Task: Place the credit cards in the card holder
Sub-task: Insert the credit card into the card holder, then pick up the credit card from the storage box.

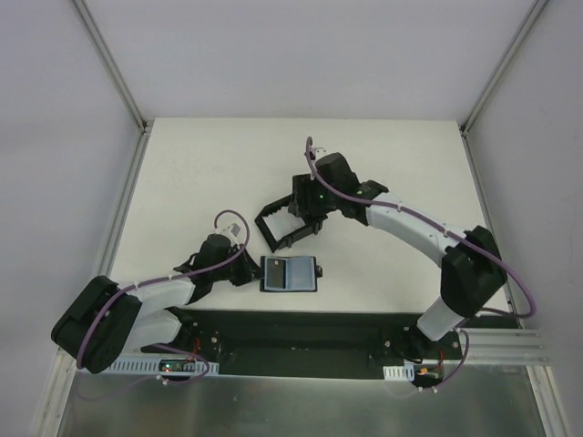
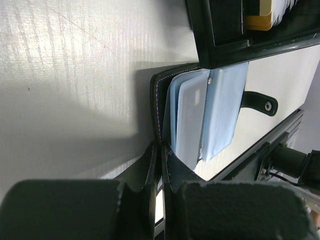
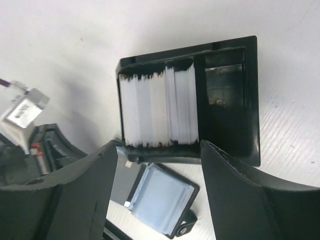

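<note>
Over black walled tray (image 3: 251, 100): right gripper (image 3: 159, 150) spread empty, descent onto whitish credit cards (image 3: 160, 107) pending; left gripper (image 2: 161, 200) clamping black folding card holder (image 2: 159, 100)

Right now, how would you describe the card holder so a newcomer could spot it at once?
On the white table, look near the front edge, just in front of the walled black tray of white cards. The card holder lies open there, its left edge pinched by the left gripper. Unlike the tray, it is flat, bluish-grey inside, with a small clasp tab.
</note>
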Tool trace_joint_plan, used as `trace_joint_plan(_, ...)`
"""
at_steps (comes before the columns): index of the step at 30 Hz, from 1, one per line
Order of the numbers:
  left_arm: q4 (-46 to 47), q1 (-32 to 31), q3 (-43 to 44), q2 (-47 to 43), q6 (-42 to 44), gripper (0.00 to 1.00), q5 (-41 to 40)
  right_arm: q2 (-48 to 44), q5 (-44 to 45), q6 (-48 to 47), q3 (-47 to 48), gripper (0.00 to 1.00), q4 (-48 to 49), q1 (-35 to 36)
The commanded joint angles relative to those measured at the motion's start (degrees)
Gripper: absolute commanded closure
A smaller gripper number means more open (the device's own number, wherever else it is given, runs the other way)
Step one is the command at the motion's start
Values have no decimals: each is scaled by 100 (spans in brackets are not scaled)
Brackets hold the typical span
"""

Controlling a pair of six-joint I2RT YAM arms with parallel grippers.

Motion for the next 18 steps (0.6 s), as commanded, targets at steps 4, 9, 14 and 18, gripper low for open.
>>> trace_joint_plan(4, -658, -35, 26, 151, 289, 100, -324, 986, -416, -712, 851, 29, -777, -93)
trace_joint_plan(9, -658, -26, 44, 151, 289, 100, -307, 1452, -416, -879, 1237, 21, -847, -119)
trace_joint_plan(14, -658, -26, 62, 177, 306, 100, -298, 1927, -592, -906, 1562, 15, -882, -190)
trace_joint_plan(18, -666, -26, 53, 177, 315, 100, -315, 2217, -662, -905, 1756, 11, -970, -225)
